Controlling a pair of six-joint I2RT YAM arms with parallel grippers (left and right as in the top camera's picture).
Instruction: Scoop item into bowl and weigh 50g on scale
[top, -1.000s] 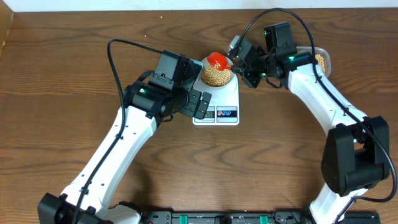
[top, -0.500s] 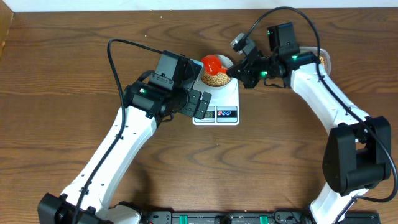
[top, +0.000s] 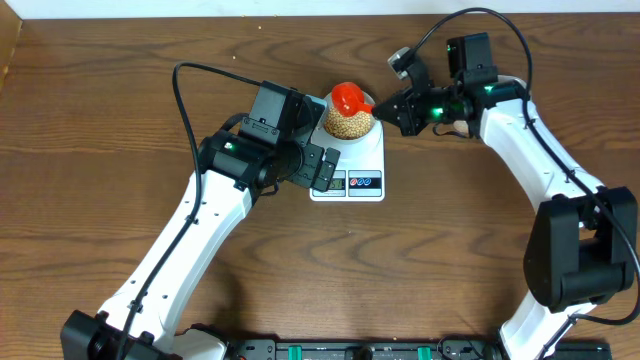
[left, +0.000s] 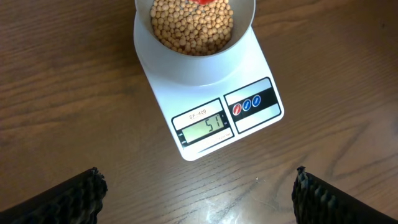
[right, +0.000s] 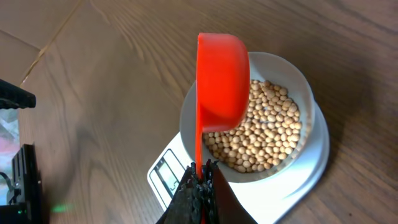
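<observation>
The pale bowl (top: 349, 123) stands on the white scale (top: 362, 160) and is full of beige beans (left: 193, 28). The scale's display (left: 206, 129) reads 51. My right gripper (right: 200, 177) is shut on the handle of a red scoop (right: 222, 78), whose cup is tipped on its side over the bowl's far-left rim (top: 347, 98). My left gripper (left: 196, 193) is open and empty, hovering over the left side of the scale. In the right wrist view the bowl (right: 298, 74) and the beans (right: 264, 134) lie below the scoop.
The left arm (top: 260, 150) sits close beside the scale's left edge. The table's back edge (top: 300, 22) runs well behind the scale. The clear tub is hidden behind the right arm (top: 500, 100).
My right gripper has swung up and to the right and rolled. The scoop stays over the bowl's far rim, now tipped on its side. The left arm has not moved.
</observation>
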